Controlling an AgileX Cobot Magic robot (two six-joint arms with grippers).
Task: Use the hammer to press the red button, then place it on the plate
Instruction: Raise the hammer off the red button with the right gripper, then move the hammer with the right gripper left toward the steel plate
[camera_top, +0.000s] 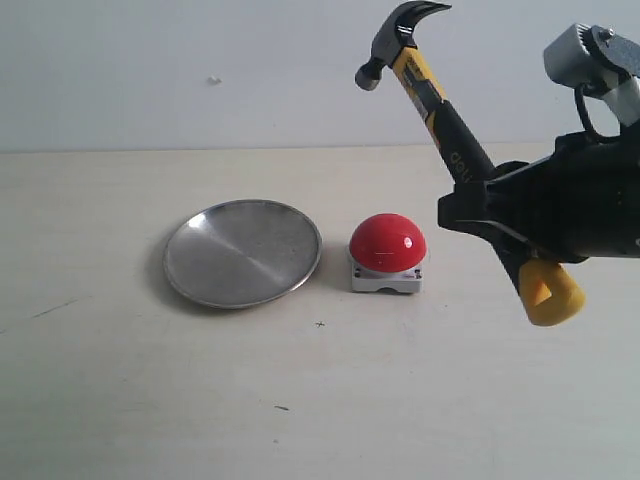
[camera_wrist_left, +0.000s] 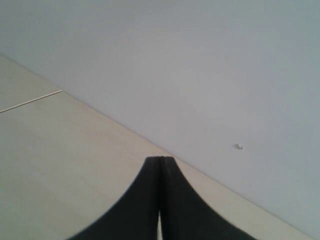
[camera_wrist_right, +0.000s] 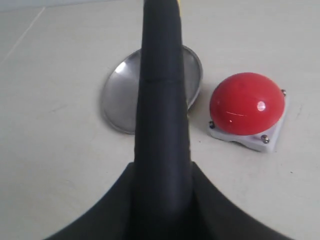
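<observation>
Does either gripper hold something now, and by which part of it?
The right gripper holds the hammer by the lower part of its black handle, just above the yellow end. The left gripper is shut on nothing.

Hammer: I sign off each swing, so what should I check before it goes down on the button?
1. Hammer held by the right gripper on its handle: ok.
2. Hammer head raised clear of the red button: ok.
3. Head lined up over the button in depth: cannot tell.
4. Button uncovered on the table: ok.
5. Plate bare, beside the button: ok.
6. Left gripper shut, away from both: ok.
</observation>
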